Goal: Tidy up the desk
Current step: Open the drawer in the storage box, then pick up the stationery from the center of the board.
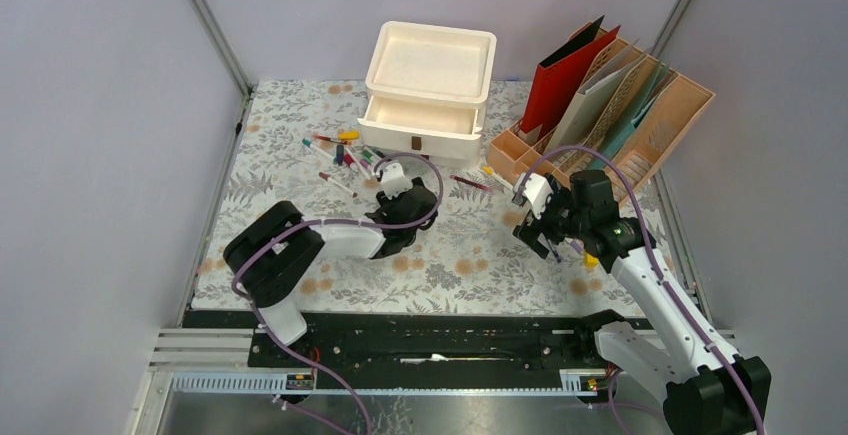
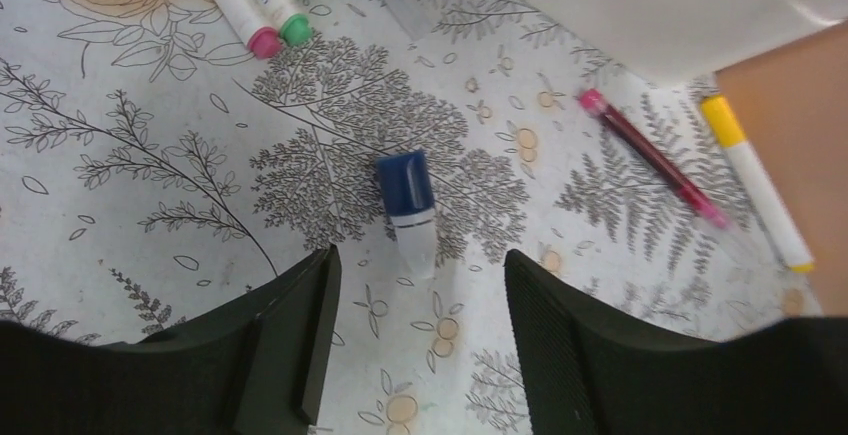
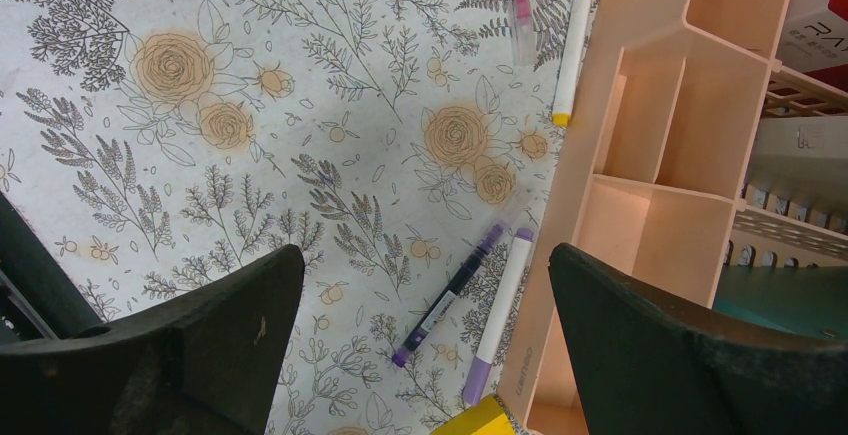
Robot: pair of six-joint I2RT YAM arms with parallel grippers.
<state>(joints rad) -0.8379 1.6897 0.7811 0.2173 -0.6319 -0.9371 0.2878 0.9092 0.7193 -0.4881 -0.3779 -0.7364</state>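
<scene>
Top external view: the desk (image 1: 450,275), a rectangular tabletop under pale cloth printed with grey-green ferns and orange flowers, is seen framed by metal rails, reaching from the black arm bases to the back wall. Left gripper (image 2: 420,257) is held low over the cloth, jaws apart and gripping nothing; a short white tube with a dark blue cap (image 2: 405,195) is noted lying between the fingertips, clear of both. Right gripper (image 3: 425,253) is spread wide and empty above a dark purple pen (image 3: 445,300) and a purple-capped white marker (image 3: 497,320), the latter just beside a peach-coloured compartmented organiser (image 3: 660,155). Farther back, loose coloured markers (image 1: 345,155) are scattered before a cream two-tier drawer box (image 1: 430,80), its upper drawer open. A red folder (image 1: 565,75) is stood upright in the organiser's rack.
</scene>
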